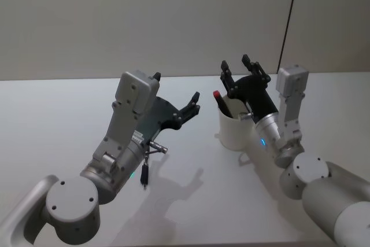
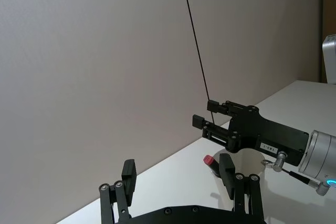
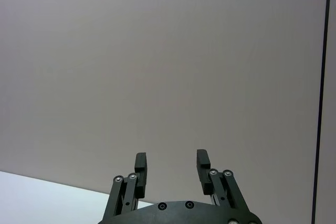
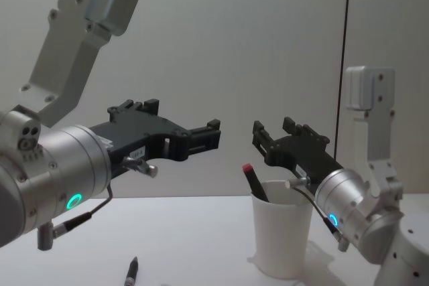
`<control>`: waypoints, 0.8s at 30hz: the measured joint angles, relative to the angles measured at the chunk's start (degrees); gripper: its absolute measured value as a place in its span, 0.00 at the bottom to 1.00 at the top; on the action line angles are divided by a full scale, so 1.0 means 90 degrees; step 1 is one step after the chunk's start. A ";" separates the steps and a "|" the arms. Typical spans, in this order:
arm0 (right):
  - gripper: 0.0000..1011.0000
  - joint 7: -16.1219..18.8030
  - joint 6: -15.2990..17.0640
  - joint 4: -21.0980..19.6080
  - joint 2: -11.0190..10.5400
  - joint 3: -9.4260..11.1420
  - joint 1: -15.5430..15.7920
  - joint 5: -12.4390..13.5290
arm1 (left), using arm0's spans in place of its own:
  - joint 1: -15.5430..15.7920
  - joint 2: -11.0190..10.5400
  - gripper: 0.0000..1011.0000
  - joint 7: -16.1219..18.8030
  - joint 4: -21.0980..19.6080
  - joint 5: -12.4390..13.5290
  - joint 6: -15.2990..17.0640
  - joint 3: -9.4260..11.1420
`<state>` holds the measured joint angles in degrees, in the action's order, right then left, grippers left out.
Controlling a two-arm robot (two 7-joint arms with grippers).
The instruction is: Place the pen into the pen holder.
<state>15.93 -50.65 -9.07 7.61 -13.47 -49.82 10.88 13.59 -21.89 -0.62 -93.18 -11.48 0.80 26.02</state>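
Most of the dark pen (image 1: 218,98) is hidden inside the tapered white pen holder (image 1: 234,137), its red cap protruding. The left gripper (image 2: 177,164) hangs spread wide and the right gripper (image 3: 171,157) half open, both empty.

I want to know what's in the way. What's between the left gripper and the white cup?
Nothing. The head view shows bare table between the left gripper and the pen holder.

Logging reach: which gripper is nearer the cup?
Right. The right gripper hovers just above the cup, fingers open; the left gripper hangs apart, off to the cup's left, also open.
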 joint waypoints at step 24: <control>0.99 0.0025 0.2054 -0.2835 -0.0487 0.0378 0.1268 -0.0217 | 0.0000 0.0000 0.99 0.0000 0.0000 0.0000 0.0000 0.0000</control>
<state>16.16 -32.17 -34.58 3.22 -10.07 -38.41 8.93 13.59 -21.89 -0.62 -93.18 -11.48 0.80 26.02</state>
